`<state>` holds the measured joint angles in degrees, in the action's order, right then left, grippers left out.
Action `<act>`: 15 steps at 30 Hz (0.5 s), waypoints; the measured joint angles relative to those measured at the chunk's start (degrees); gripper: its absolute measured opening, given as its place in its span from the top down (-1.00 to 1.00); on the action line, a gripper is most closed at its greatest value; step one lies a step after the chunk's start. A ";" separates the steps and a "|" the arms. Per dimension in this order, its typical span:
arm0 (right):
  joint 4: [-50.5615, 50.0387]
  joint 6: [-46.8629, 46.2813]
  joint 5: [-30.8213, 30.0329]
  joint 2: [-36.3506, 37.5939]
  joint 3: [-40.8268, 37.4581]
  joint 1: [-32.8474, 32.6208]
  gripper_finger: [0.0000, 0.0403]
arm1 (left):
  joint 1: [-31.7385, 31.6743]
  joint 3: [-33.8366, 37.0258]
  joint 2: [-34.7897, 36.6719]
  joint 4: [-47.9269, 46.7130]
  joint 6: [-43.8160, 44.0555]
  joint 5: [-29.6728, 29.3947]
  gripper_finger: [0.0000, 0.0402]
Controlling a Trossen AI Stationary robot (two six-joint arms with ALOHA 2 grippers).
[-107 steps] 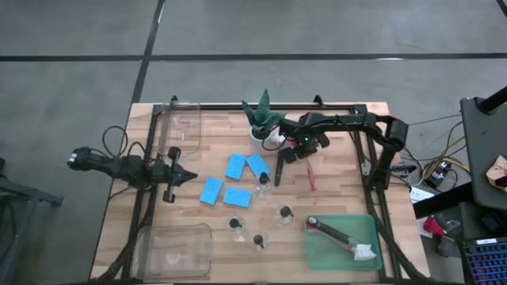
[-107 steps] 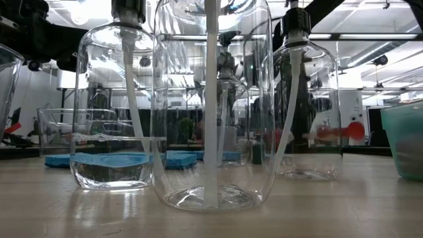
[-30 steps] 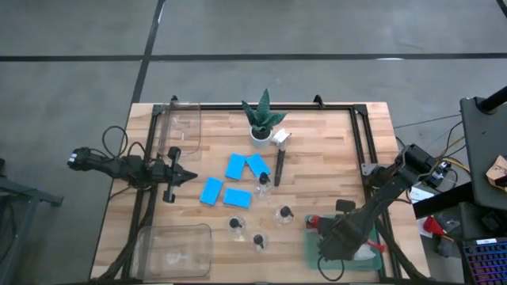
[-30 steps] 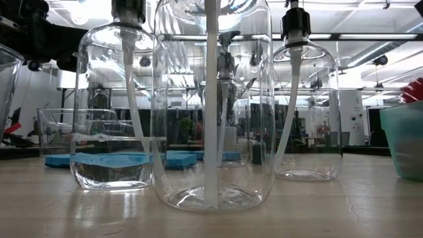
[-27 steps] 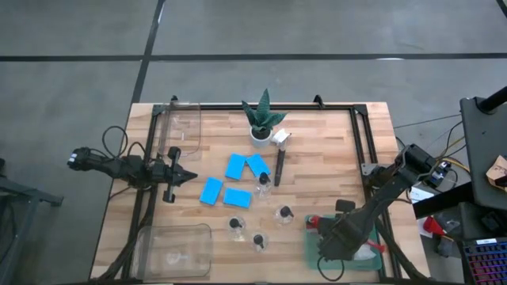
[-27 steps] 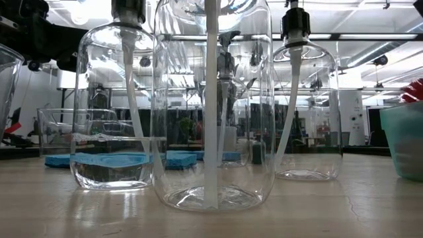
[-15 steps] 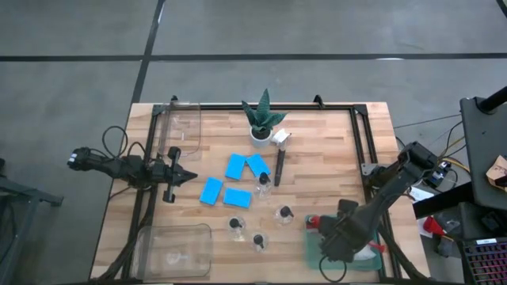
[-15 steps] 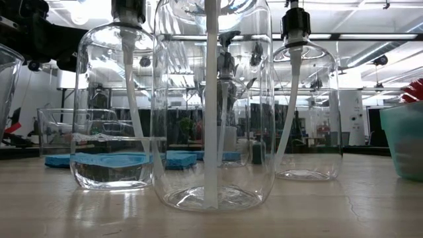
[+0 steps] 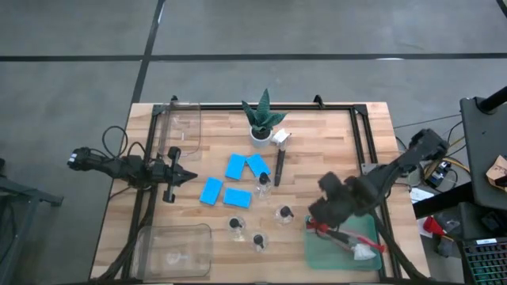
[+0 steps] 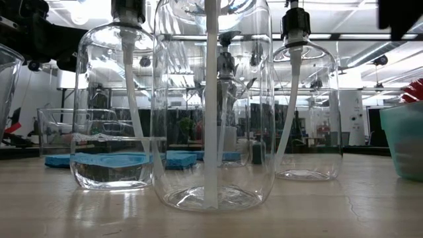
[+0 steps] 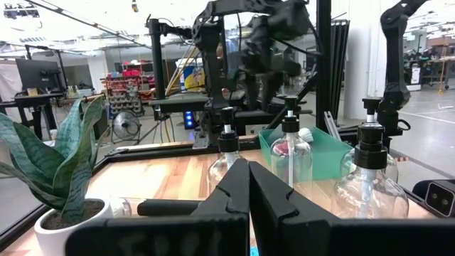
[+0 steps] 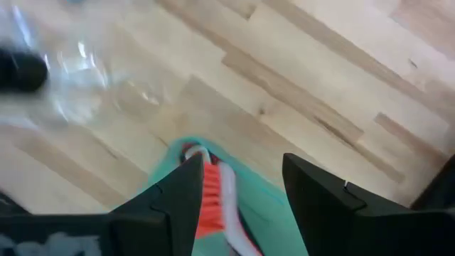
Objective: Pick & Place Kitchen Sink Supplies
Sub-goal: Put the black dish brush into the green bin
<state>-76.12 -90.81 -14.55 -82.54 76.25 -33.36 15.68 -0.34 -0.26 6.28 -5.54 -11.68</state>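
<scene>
The right pincer (image 9: 326, 207) has lifted off the tray (image 9: 372, 231), released and empty, leaving the red brush (image 9: 348, 239) inside it. That brush looks placed; another (image 9: 279, 163) waits near the plant (image 9: 262, 115). Left pincer (image 9: 187, 176) clenched, idle.

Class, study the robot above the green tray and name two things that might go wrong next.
1. The right gripper, open, hangs close to the bottle beside the green tray; a sideways swing may topple it.
2. The red brush lies slanted across the tray with its handle at the edge; it could slide out.
</scene>
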 joint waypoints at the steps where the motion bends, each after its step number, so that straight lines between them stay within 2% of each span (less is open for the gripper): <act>1: 0.48 -1.06 0.00 1.07 0.00 1.18 0.08 | 0.00 0.00 0.01 0.00 -0.01 0.01 1.00; 7: 5.50 -1.10 0.61 6.26 -0.02 9.64 0.06 | 0.00 0.00 -0.01 0.02 -0.02 0.02 1.00; 11: 8.82 7.18 1.53 6.54 -0.03 16.67 -0.04 | 0.00 0.00 0.00 0.01 -0.01 0.00 1.00; 15: 10.56 16.04 4.03 5.39 -0.35 25.32 -0.23 | 0.00 0.00 -0.01 0.02 -0.02 0.00 1.00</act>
<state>-65.57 -74.77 -10.51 -77.15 75.90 -8.05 15.68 -0.34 -0.27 6.31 -5.56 -11.68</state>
